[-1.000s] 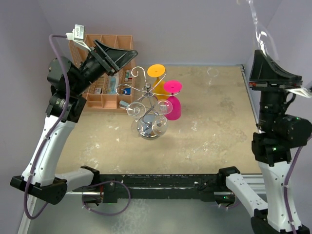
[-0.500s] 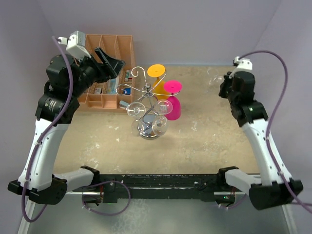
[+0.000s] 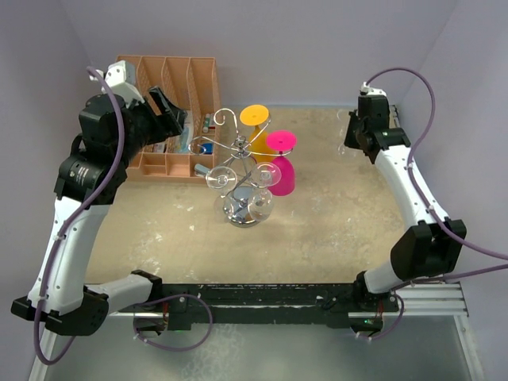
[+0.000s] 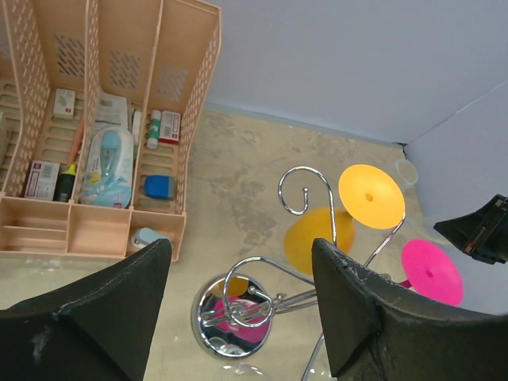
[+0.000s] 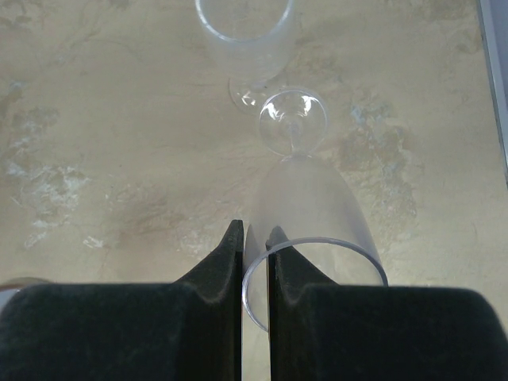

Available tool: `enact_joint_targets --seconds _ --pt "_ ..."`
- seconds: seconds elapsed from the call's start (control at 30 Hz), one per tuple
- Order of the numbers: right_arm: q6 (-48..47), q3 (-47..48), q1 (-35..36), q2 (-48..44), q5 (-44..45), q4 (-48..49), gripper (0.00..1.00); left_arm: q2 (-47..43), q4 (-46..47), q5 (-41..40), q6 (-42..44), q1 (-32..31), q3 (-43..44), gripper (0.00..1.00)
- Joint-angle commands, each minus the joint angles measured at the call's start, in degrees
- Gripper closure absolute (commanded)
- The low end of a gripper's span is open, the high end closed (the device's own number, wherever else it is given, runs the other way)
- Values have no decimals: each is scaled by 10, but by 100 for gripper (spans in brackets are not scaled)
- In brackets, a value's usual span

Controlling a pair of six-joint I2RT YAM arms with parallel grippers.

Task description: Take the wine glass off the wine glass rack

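The wine glass rack (image 3: 238,159) is a silver wire stand with curled arms and a round chrome base (image 3: 242,210), mid-table. It also shows in the left wrist view (image 4: 262,286). Clear glasses (image 3: 220,178), a yellow glass (image 3: 255,116) and a pink glass (image 3: 282,163) hang on it. My left gripper (image 3: 175,111) is open and empty, above and left of the rack (image 4: 238,274). My right gripper (image 3: 349,141) is at the far right, shut on the rim of a clear wine glass (image 5: 305,198) held tilted over the table (image 5: 254,250).
An orange slotted organizer (image 3: 171,87) with small items stands at the back left. A second clear glass (image 5: 246,40) stands on the table just beyond the held one. The purple walls are close on both sides.
My right arm has swung down from high up to the table's far right corner with the clear glass. My left arm has drawn back and turned.
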Motion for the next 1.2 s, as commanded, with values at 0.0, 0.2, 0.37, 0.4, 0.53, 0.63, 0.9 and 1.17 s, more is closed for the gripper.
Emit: enact_joint_targets --seconds 0.0,0.2,0.37,0.4,0.53,0.63,0.9,1.17 --pt "12 25 -23 3 1 -4 100 -16 4 -26 28 3 19 31" --pt "1 13 -41 15 6 0 100 -18 16 -2 33 3 15 30" --pt "-18 46 -68 61 -20 -6 100 -16 25 19 31 2 10 17" --pt "-19 55 -71 71 -22 -12 100 -16 26 22 31 3 10 16" --pt "-25 80 -78 102 -28 -22 100 -15 32 39 21 3 8 13" --pt "-26 99 -78 118 -34 -27 100 -15 44 62 7 3 -1 11" --pt "-34 130 -78 150 -41 -44 94 -13 109 138 -61 3 -29 9" --pt "-32 155 -79 157 -47 -43 80 -16 108 136 -62 2 -28 7"
